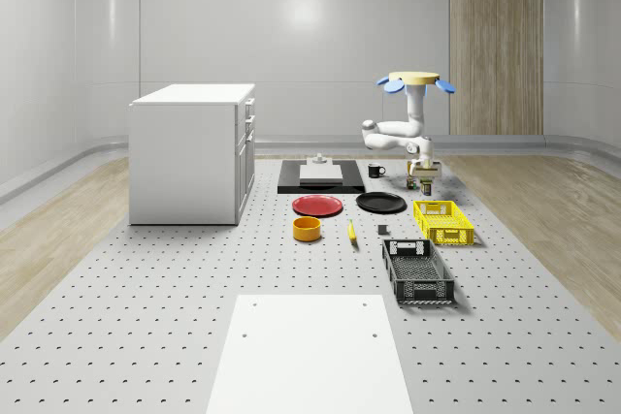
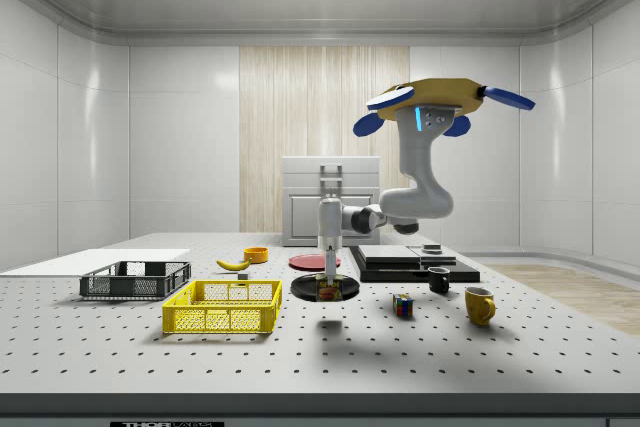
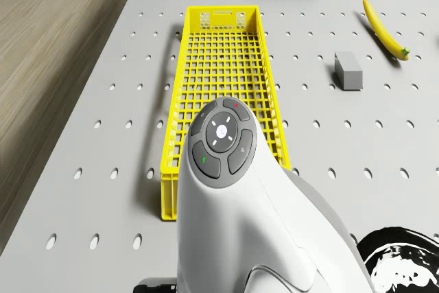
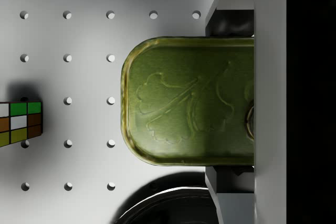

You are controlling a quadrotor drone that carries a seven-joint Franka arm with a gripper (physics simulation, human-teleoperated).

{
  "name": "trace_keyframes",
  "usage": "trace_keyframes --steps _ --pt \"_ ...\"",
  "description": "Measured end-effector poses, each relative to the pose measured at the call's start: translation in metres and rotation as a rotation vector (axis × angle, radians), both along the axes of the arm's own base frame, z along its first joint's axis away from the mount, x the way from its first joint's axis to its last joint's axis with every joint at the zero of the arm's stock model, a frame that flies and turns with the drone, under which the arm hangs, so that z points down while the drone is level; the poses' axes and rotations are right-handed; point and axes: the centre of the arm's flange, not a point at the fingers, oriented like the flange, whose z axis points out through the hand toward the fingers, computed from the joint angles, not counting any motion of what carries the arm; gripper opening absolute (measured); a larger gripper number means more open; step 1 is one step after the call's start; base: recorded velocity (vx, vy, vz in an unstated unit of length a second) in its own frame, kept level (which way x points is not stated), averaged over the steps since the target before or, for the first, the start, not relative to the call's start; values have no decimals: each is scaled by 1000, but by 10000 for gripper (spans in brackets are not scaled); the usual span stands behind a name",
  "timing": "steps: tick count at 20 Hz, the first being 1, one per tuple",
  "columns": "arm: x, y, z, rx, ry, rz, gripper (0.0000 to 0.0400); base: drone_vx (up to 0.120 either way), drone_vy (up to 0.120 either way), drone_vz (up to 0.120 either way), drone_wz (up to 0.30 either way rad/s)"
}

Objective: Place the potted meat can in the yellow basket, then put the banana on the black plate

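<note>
The drone (image 1: 421, 79) hovers over the table's back right, just beyond the yellow basket's (image 1: 443, 221) far end. Its arm reaches down, and the gripper (image 1: 424, 177) is shut on the potted meat can (image 1: 425, 184), held slightly above the table to the right of the black plate (image 1: 380, 203). In the wrist view the can's lid (image 4: 189, 100) sits between the two fingers (image 4: 231, 22), with the plate's rim (image 4: 163, 208) beside it. The banana (image 1: 352, 232) lies on the table past the plate, toward the front. From the drone, the basket (image 3: 223, 66) lies lengthwise ahead of the wrist, the banana (image 3: 385, 30) off to one side.
A black crate (image 1: 417, 271) sits in front of the basket, with a small grey block (image 3: 348, 70) near the banana. A red plate (image 1: 317, 206) and orange bowl (image 1: 307, 229) lie left of the black plate. A Rubik's cube (image 2: 403, 305), two mugs (image 2: 479, 304) and a white cabinet (image 1: 194, 152) stand around.
</note>
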Motion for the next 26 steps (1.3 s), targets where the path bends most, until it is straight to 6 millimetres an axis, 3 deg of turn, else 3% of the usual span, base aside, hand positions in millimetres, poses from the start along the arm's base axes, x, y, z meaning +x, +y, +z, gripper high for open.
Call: trace_keyframes --steps 4,26 --pt "0 0 -4 0 0 0 291 120 0 110 0" --pt "0 0 -7 0 0 0 291 120 0 0 0"
